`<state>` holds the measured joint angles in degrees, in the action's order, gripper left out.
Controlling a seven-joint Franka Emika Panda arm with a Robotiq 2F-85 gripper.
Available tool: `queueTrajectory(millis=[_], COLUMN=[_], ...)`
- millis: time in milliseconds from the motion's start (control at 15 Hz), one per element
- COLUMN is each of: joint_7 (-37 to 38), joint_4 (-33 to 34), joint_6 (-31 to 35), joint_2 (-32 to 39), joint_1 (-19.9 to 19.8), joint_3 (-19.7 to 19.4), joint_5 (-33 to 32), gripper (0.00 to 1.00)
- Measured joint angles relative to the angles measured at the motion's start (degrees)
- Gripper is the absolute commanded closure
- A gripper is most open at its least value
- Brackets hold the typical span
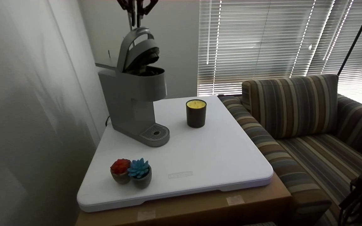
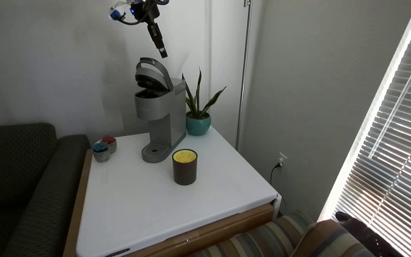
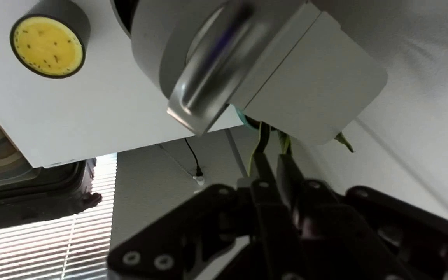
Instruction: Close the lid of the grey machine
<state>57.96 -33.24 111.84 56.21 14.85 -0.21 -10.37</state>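
Note:
The grey machine [image 1: 130, 94] stands upright on the white table, also in an exterior view [image 2: 152, 108] and the wrist view [image 3: 317, 77]. Its lid [image 1: 143, 51] is raised and tilted back, with the head's dark inside showing; it is also raised in an exterior view [image 2: 150, 74]. The silvery handle [image 3: 212, 74] arches over the lid in the wrist view. My gripper [image 1: 136, 24] points down above the lid. In an exterior view its fingertips [image 2: 163, 54] are above and behind the handle, apart from it. In the wrist view its fingers [image 3: 273, 157] are nearly together, a narrow gap between them, holding nothing.
A dark candle jar [image 1: 196, 113] stands in front of the machine on the table [image 1: 200, 157]. Two small succulents, red [image 1: 120, 171] and blue [image 1: 140, 172], sit at the table's edge. A teal plant pot [image 2: 198, 125] is behind the machine. A wall [image 1: 42, 110] runs close behind.

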Motion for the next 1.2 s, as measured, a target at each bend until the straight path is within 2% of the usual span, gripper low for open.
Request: queueTrajectory(millis=[733, 1200], joint_7=[2.48, 3.22], joint_4=[3.18, 3.46], joint_6=[-18.18, -23.79], joint_2=[-0.19, -0.01], joint_1=[0.85, 0.52], joint_3=[0.02, 0.03], joint_5=[1.88, 4.30], gripper=[1.00, 1.00])
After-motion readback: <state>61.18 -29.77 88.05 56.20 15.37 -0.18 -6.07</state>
